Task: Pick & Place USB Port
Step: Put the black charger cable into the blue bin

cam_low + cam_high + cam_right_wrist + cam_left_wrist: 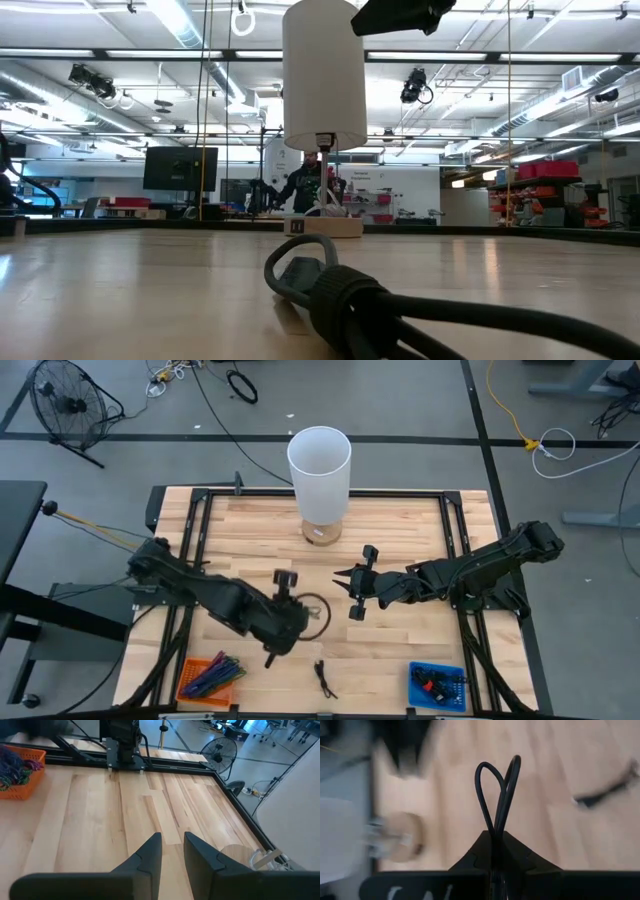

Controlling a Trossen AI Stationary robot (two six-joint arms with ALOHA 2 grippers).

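A looped black cable (496,795) is pinched tight in the closed left gripper (495,851), likely so it can be carried, while the right gripper (172,851) is held slightly apart and empty nearby.

The dark left gripper (310,612) is clamping shut at mid-table; the dark right gripper (343,581) is hovering nearby, its 2 fingers (150,851) slightly parted

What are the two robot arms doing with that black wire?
The left pincer is shut on a looped black cable, holding it over the middle of the wooden table. The right pincer waits nearby with nothing between its fingers. A white lamp stands at the back, and an orange bin and a blue bin sit at the front.
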